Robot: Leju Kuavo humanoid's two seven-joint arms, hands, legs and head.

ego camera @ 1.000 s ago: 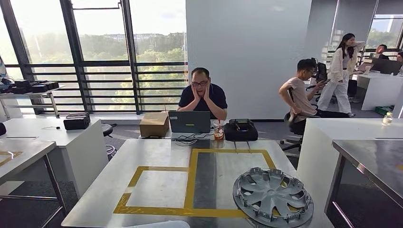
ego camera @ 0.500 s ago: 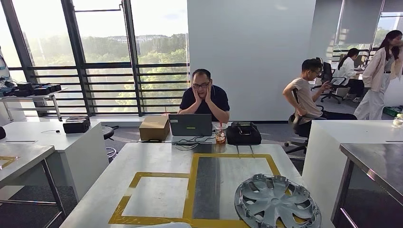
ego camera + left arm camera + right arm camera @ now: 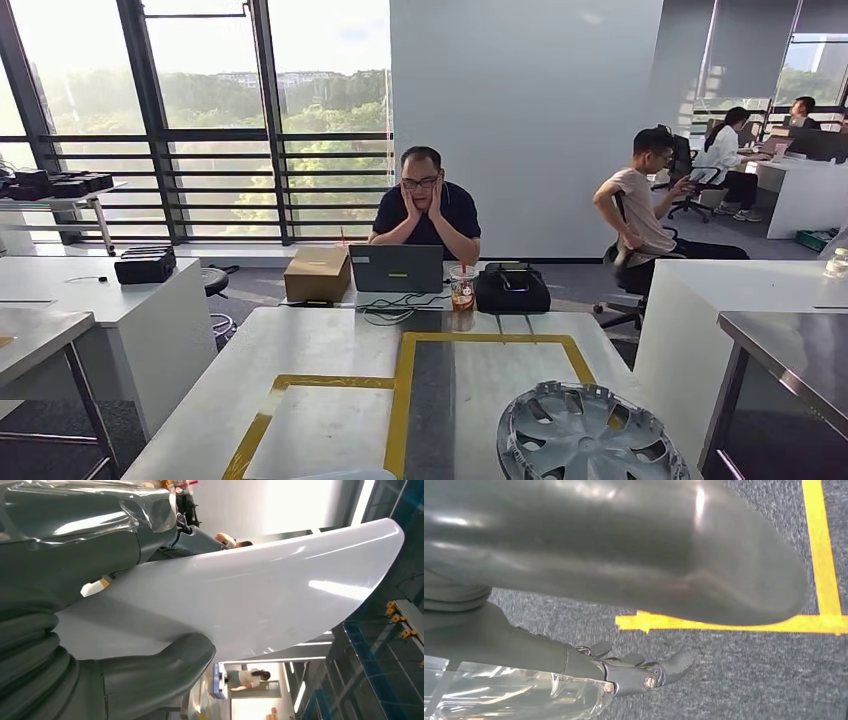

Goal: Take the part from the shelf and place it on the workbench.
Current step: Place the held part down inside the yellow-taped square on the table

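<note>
The part is a smooth white curved panel (image 3: 260, 595). My left hand (image 3: 60, 630) grips it, with the thumb (image 3: 165, 665) under one face and the fingers (image 3: 75, 535) over the other. A sliver of the white panel (image 3: 340, 473) shows at the bottom edge of the head view, above the near end of the workbench (image 3: 320, 350). The workbench is a pale table marked with yellow tape rectangles (image 3: 405, 385). My right hand (image 3: 524, 640) hangs over grey carpet, fingers (image 3: 659, 672) stretched out and holding nothing.
A grey wheel cover (image 3: 585, 435) lies on the workbench's near right corner. At the far end are a laptop (image 3: 400, 268), a cardboard box (image 3: 317, 274), a cup (image 3: 461, 287), a black bag (image 3: 511, 288) and a seated person (image 3: 425, 215). A steel table (image 3: 790, 350) stands right, white desks (image 3: 90, 290) left.
The whole picture has shifted, so the camera has moved: the workbench sits lower and closer in the head view. A person who stood at the far right has gone.
</note>
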